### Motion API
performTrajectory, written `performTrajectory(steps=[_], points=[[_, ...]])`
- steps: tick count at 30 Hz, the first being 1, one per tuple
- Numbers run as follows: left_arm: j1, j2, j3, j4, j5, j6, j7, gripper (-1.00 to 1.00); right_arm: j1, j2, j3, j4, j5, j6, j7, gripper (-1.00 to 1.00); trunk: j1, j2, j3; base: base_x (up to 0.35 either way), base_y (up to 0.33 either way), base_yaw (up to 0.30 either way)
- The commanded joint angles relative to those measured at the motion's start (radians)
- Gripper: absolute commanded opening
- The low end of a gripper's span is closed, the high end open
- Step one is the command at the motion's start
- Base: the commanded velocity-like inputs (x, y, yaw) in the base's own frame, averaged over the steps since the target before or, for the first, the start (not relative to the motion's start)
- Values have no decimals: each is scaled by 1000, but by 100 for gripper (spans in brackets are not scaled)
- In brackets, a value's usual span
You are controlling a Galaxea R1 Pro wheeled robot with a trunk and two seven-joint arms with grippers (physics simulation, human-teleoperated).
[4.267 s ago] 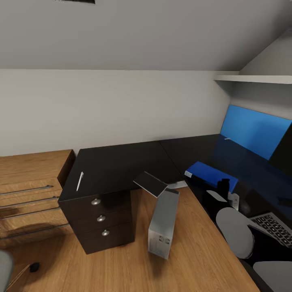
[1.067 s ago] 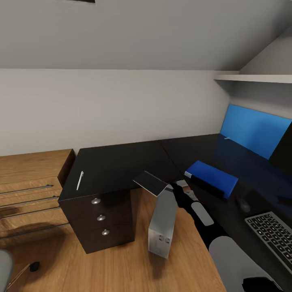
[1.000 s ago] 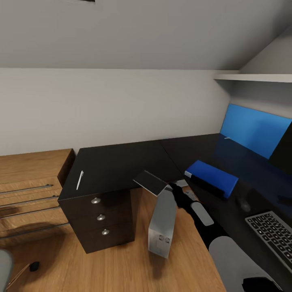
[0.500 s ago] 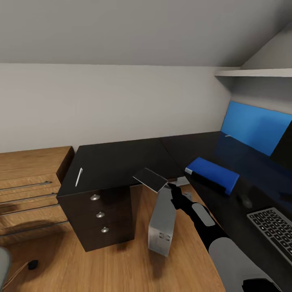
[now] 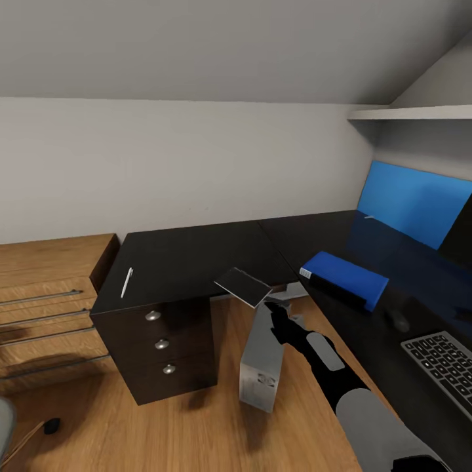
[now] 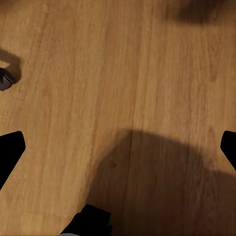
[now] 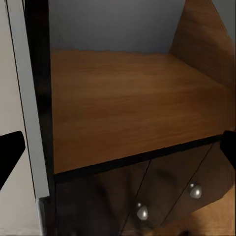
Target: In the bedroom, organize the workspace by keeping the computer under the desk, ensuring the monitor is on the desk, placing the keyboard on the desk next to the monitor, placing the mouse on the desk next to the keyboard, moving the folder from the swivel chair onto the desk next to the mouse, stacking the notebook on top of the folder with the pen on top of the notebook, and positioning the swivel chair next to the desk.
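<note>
The black notebook [image 5: 243, 286] juts tilted off the desk's [image 5: 190, 259] inner edge, above the grey computer [image 5: 262, 357], which stands on the floor. My right gripper [image 5: 273, 314] is open at the computer's top end, just below the notebook, its fingertips [image 7: 10, 152] spread wide with nothing between them. On the desk lie the white pen [image 5: 126, 282], the blue folder [image 5: 344, 278], the mouse [image 5: 396, 319] and the keyboard [image 5: 442, 360]. The monitor's edge [image 5: 460, 236] is at the far right. My left gripper [image 6: 118, 150] is open over the wooden floor.
The black drawer unit [image 5: 160, 344] with three knobs stands left of the computer, and a wooden chest of drawers [image 5: 46, 308] beyond it. A grey shape and a black castor [image 5: 51, 426] sit at the lower left. A blue back panel [image 5: 410, 203] and a white shelf [image 5: 413, 113] are on the right.
My right arm has swung from beside the folder down to the computer's top and crept closer under the notebook. The whole head picture has shifted slightly, so the camera moved.
</note>
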Motion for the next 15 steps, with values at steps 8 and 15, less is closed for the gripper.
performTrajectory(steps=[8,15], points=[[-1,0,-10,1,6,-4,6,100,1,0,95,-8,-5,24,39,100,0,0,-1,0,0,0],[-1,0,-10,2,6,-4,6,100,1,-1,101,-8,-4,25,54,100,0,0,-1,0,0,0]])
